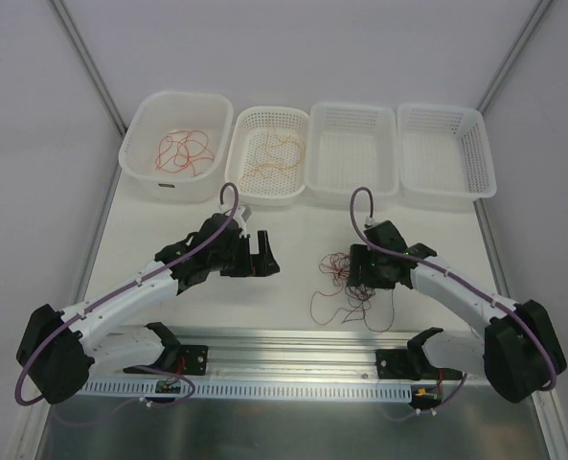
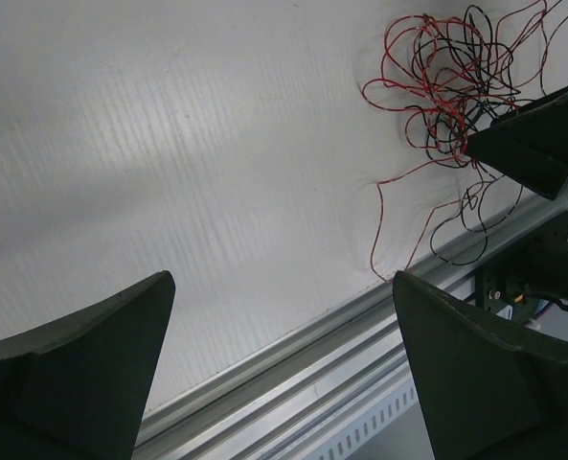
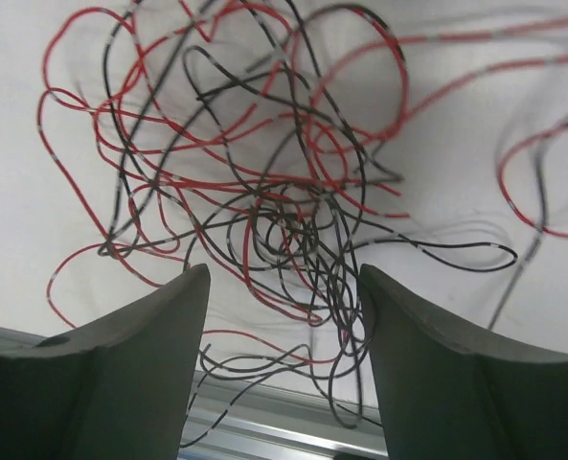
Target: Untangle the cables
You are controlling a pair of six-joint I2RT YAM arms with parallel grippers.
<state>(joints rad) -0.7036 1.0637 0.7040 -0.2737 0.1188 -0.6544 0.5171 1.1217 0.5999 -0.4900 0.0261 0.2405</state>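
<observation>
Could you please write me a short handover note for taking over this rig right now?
Left tool: open, empty, above the table.
Right tool: open, straddling the tangle of red and black cables near the table's front edge.
Done: one red cable lies in the tub, one orange cable in the next basket.
Left: pull the tangle's strands apart.

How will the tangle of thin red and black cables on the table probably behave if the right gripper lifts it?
The tangle is probably floppy: its strands lie in loose curls. It looks light, being very thin wire. Because the loops interlock, lifting one strand would likely drag others along.
</observation>
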